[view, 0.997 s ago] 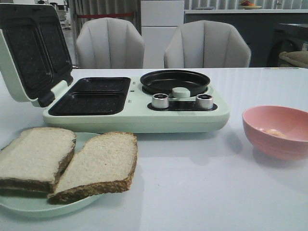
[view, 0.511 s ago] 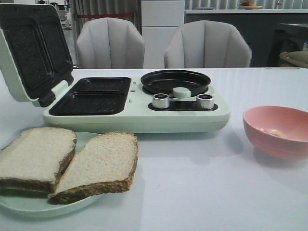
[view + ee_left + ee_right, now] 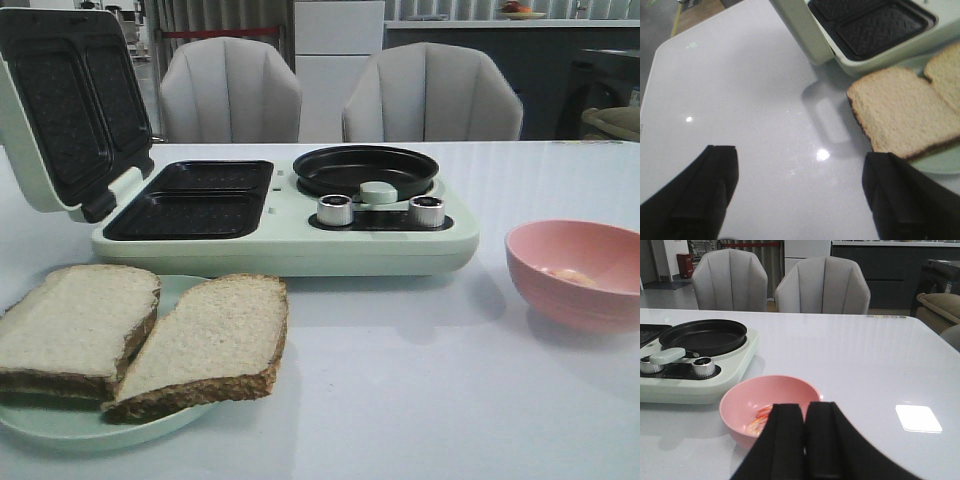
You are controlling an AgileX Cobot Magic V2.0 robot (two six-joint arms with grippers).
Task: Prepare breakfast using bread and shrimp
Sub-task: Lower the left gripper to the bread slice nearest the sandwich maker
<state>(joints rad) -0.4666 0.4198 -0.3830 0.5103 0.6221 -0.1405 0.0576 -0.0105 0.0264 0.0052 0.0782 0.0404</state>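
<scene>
- The left tool (image 3: pixel 800 200) hangs over the bare white surface (image 3: pixel 740 100), just left of the bread. Its fingers are spread wide, with nothing between them. It looks ready to go for a slice.
- The bread (image 3: pixel 140 335) is two big slices leaning on each other on a pale green plate (image 3: pixel 60 425), near and to the left. That puts it close to the left arm.
- Behind the plate sits the green breakfast maker (image 3: pixel 285 215). Its lid (image 3: pixel 65 110) stands open on the left, so the dark toasting trays are ready for bread. A small black pan (image 3: pixel 365 170) sits on its right part.
- The shrimp (image 3: pixel 760 421) lie in the pink bowl (image 3: pixel 578 272) on the right, close to the right arm.
- The right tool (image 3: pixel 805 440) hovers just near the bowl, fingers pressed together and holding nothing.
</scene>
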